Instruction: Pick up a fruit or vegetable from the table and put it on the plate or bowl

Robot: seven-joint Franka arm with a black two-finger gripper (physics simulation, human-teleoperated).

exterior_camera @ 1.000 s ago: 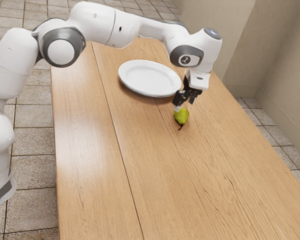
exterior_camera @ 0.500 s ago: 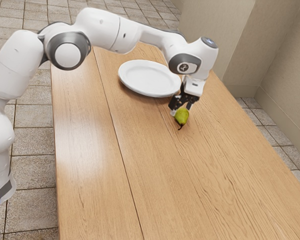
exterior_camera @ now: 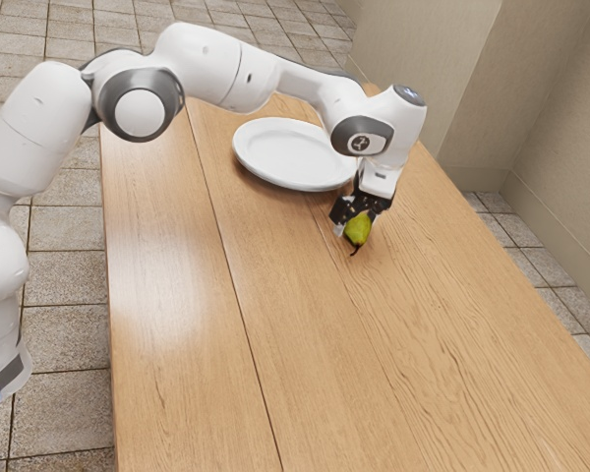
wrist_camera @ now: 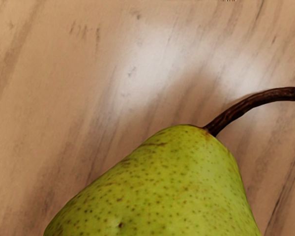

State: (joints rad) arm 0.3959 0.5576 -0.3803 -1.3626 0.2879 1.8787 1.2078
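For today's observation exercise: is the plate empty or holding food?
Empty: the plate is bare white; the pear is on the table beside it.

Cannot see the broad end of the pear, cut by the wrist view's lower edge. In the exterior view, cannot see its upper part, behind the claw; too small to tell contact there. Lose the table at that view's lower edge, the arm at its left edge.

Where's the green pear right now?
The pear lies on the wooden table right under the gripper, just off the white plate toward the exterior view's right.
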